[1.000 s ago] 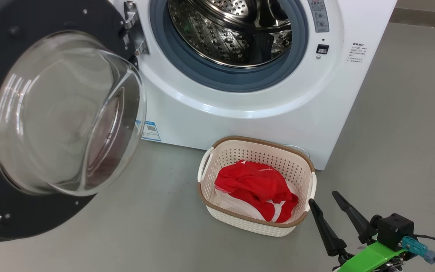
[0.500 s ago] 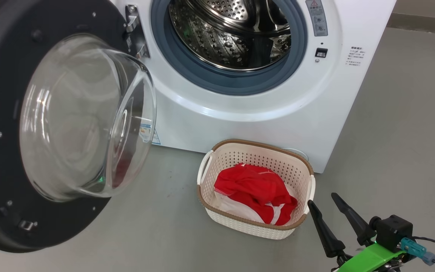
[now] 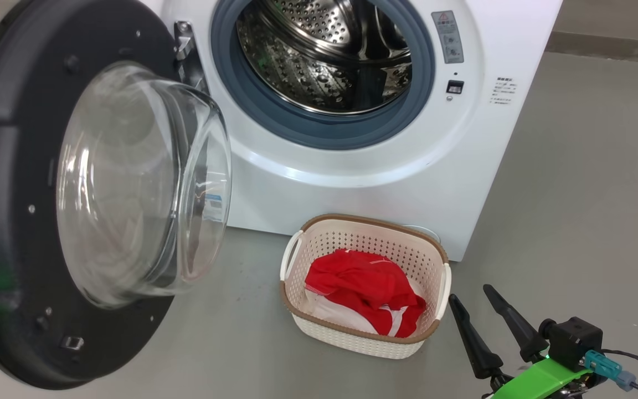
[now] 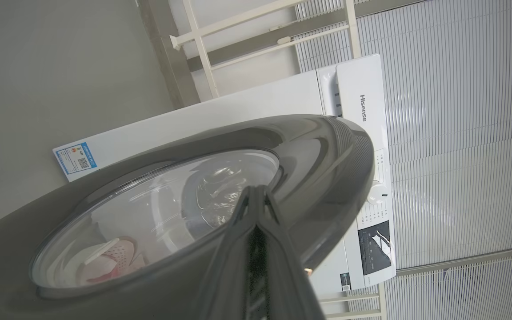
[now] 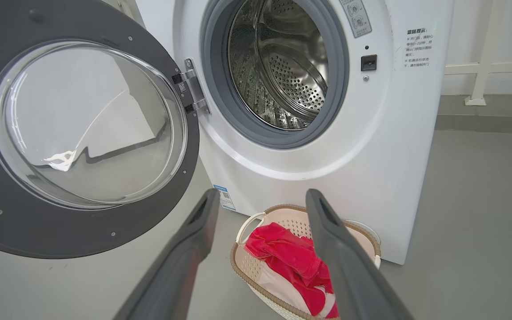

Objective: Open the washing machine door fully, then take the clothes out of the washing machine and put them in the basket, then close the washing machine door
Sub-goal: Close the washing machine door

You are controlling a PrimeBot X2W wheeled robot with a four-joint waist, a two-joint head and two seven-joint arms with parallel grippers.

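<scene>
Head view: large round black-rimmed washing machine door (image 3: pixel 14 166) with a clear glass bowl stands swung out left of the white front-loading washing machine (image 3: pixel 352 188). Red white-trimmed clothes (image 3: pixel 363 277) lie in the small cream perforated basket (image 3: pixel 363 346) on the grey floor (image 3: pixel 574 194), with the right claw (image 3: pixel 469 292) released and empty just beside it. Left wrist view: left claw (image 4: pixel 254 190) clenched on nothing, over the door's glossy outer face. Right wrist view: 2 spread fingers (image 5: pixel 327 222) frame the basket.
</scene>
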